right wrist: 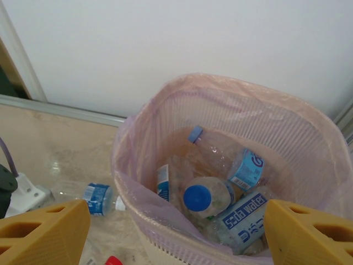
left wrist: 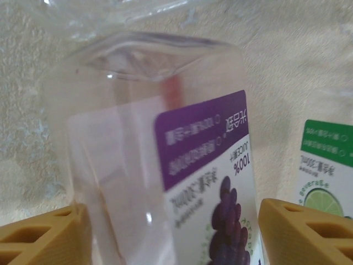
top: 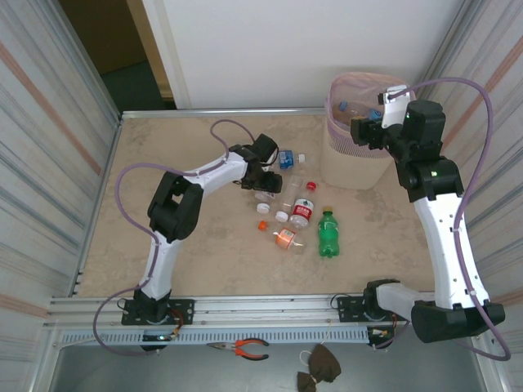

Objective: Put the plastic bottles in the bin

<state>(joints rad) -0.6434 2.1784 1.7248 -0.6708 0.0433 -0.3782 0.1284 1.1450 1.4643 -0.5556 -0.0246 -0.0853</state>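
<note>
While six plastic bottles (top: 328, 233) lie mid-table (top: 204, 269), the one bin (right wrist: 144, 144) at the far right holds at least four, overlapped and hard to count; left gripper (left wrist: 174, 221) straddles a purple-labelled bottle (left wrist: 165, 165), contact unclear; right gripper (right wrist: 176, 212) hangs wide, empty, over the bin.

Bin (top: 357, 159): pale pink, ribbed mesh upper wall, bag-lined, upright at the table's far right. It holds several clear bottles (right wrist: 207, 196) with blue caps and blue labels, one reading "soda water". Lying on the table left of it, loosely clustered: green bottle (top: 328, 234), red-cap clear bottle (top: 301, 208), small orange-label bottle (top: 284, 237), blue-label bottle (top: 286, 159). The clear grape-juice bottle (left wrist: 165, 182), purple label, lies just beside a lime-label bottle (left wrist: 325, 176).
</note>
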